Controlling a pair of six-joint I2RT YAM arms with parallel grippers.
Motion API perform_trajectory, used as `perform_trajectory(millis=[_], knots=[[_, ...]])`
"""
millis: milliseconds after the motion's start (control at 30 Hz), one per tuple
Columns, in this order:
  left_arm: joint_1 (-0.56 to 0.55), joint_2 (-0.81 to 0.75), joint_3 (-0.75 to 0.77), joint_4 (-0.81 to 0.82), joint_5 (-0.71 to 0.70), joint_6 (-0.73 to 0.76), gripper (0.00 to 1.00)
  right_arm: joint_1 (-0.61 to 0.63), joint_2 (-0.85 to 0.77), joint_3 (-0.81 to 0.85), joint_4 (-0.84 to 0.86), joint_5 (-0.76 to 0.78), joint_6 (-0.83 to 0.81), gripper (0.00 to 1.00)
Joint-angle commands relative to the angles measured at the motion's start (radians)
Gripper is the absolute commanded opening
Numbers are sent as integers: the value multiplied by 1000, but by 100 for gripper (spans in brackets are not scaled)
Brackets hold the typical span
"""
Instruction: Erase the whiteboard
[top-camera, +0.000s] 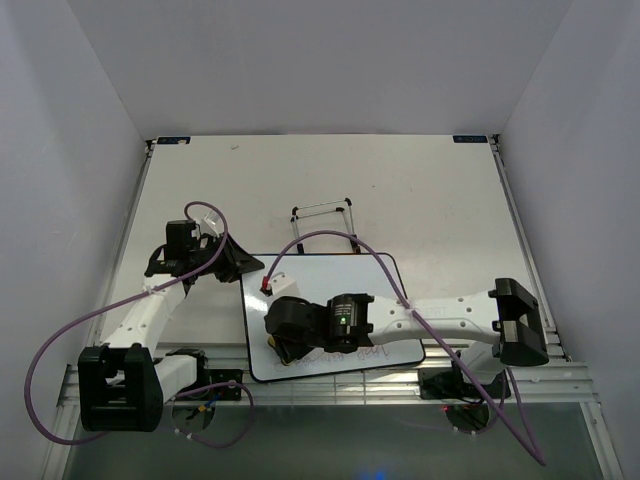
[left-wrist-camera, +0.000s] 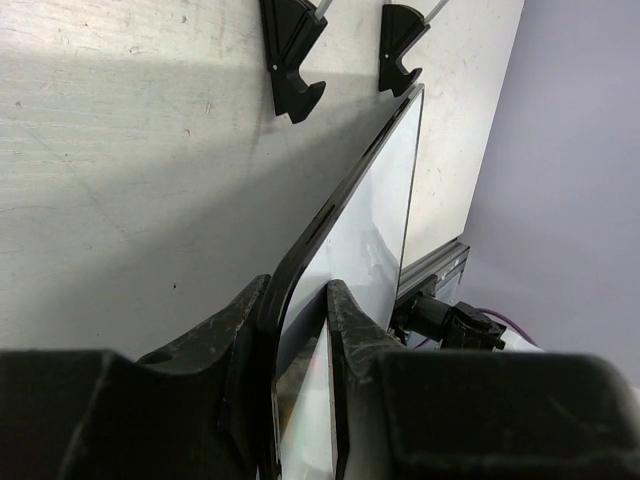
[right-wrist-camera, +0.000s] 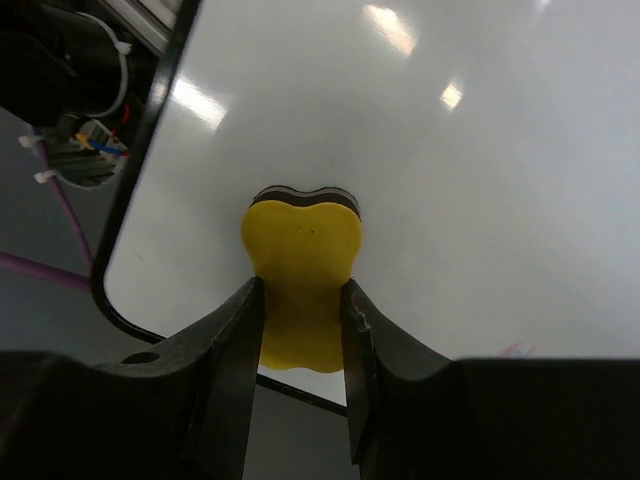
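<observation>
Held above a pale table (top-camera: 400, 190), whiteboard (top-camera: 330, 275) — white walls (top-camera: 320, 60) around

A thin silver wire easel stand (top-camera: 322, 205) sits on the scuffed white counter (top-camera: 430, 190), near its middle, its two hooked black feet (left-wrist-camera: 293, 60) resting there. A yellow eraser block (right-wrist-camera: 301, 262), narrow-waisted, carries a dark layer at its far end.

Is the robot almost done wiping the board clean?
Partly. The upper whiteboard looks clean. The left gripper clamps its edge while the right gripper presses the yellow eraser on it. Red scribble along the near edge is left.
</observation>
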Motion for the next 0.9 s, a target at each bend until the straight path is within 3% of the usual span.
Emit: perform_trajectory(millis=[0, 500, 867], knots=[[-13, -1, -9, -15, -152, 84, 0, 24, 46, 108, -11, 19, -29, 25], [-15, 3, -7, -15, -150, 84, 0, 107, 40, 83, -55, 39, 52, 25], [-19, 2, -6, -15, -149, 84, 0, 81, -166, -220, -149, 126, 228, 25]])
